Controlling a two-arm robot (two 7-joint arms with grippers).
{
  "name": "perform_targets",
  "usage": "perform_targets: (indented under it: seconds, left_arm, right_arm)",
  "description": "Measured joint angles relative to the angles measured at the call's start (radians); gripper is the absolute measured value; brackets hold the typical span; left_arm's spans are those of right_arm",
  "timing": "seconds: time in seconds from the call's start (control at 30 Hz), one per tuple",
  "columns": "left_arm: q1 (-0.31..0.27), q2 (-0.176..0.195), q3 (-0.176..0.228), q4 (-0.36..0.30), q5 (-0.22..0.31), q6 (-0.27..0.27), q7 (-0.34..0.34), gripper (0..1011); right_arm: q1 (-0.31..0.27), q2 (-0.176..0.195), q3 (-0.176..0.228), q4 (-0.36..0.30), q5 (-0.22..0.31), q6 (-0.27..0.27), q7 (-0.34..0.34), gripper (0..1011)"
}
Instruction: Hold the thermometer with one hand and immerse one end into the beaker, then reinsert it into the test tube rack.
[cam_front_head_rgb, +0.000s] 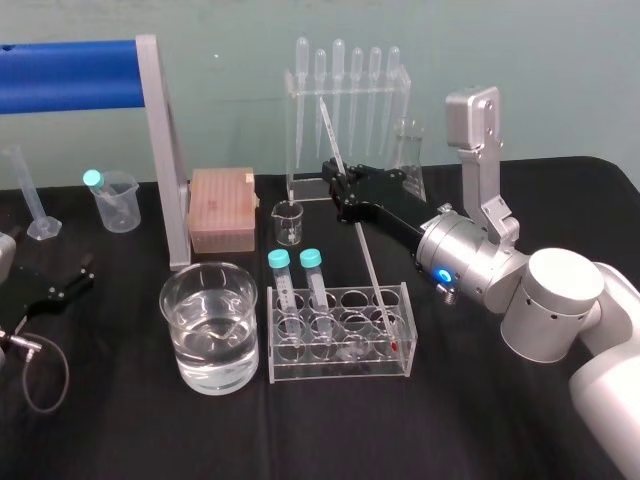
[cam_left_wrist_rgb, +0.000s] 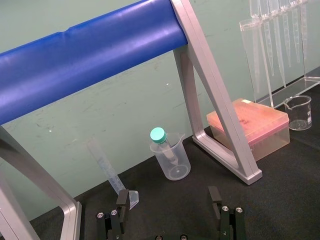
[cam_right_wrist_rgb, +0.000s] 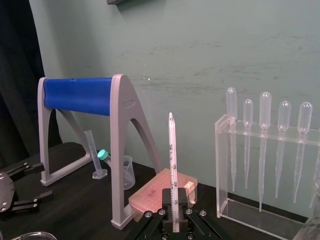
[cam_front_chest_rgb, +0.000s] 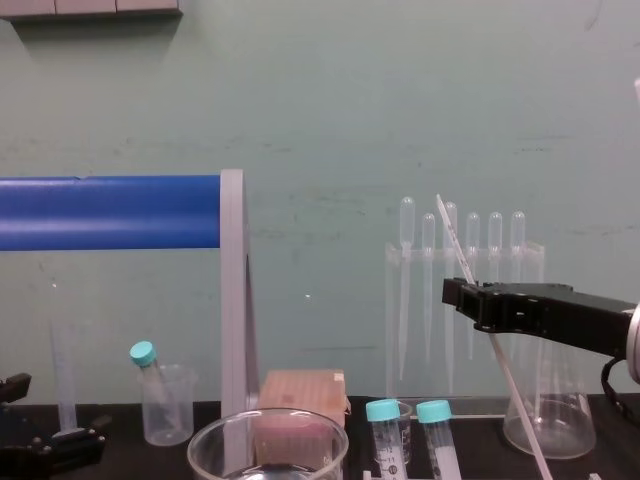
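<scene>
The thermometer (cam_front_head_rgb: 368, 262), a long thin glass rod, leans with its red tip down in a right-hand cell of the clear test tube rack (cam_front_head_rgb: 338, 372). My right gripper (cam_front_head_rgb: 338, 178) is shut on its upper part, well above the rack. In the right wrist view the scale-marked thermometer (cam_right_wrist_rgb: 173, 165) rises between the closed fingers (cam_right_wrist_rgb: 165, 206). In the chest view the thermometer (cam_front_chest_rgb: 458, 240) slants through the right gripper (cam_front_chest_rgb: 468, 294). The wide glass beaker (cam_front_head_rgb: 210, 330), partly filled with water, stands left of the rack. My left gripper (cam_front_head_rgb: 62, 285) is held open above the table at far left, with fingers (cam_left_wrist_rgb: 122, 200) spread.
Two teal-capped tubes (cam_front_head_rgb: 296, 283) stand in the rack's left cells. Behind are a pipette stand (cam_front_head_rgb: 345, 110), a conical flask (cam_front_head_rgb: 408, 150), a small glass beaker (cam_front_head_rgb: 288, 222), a pink tip box (cam_front_head_rgb: 222, 208) and a blue roller frame (cam_front_head_rgb: 160, 150). A plastic beaker (cam_front_head_rgb: 115, 202) and measuring cylinder (cam_front_head_rgb: 30, 195) stand far left.
</scene>
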Motion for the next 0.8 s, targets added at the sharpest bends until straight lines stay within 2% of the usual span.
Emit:
perform_targets:
  seconds: [0.17, 0.43, 0.8]
  left_arm:
    - [0.0, 0.0, 0.0, 0.0, 0.0, 0.0, 0.0, 1008]
    - [0.0, 0.0, 0.0, 0.0, 0.0, 0.0, 0.0, 1008]
    - [0.0, 0.0, 0.0, 0.0, 0.0, 0.0, 0.0, 1008]
  right_arm:
    - [-0.001, 0.002, 0.006, -0.005, 0.001, -0.018, 0.012, 56]
    - [-0.005, 0.01, 0.027, -0.047, 0.021, -0.04, 0.027, 56]
    - [0.016, 0.01, 0.06, -0.105, 0.087, -0.073, 0.05, 56]
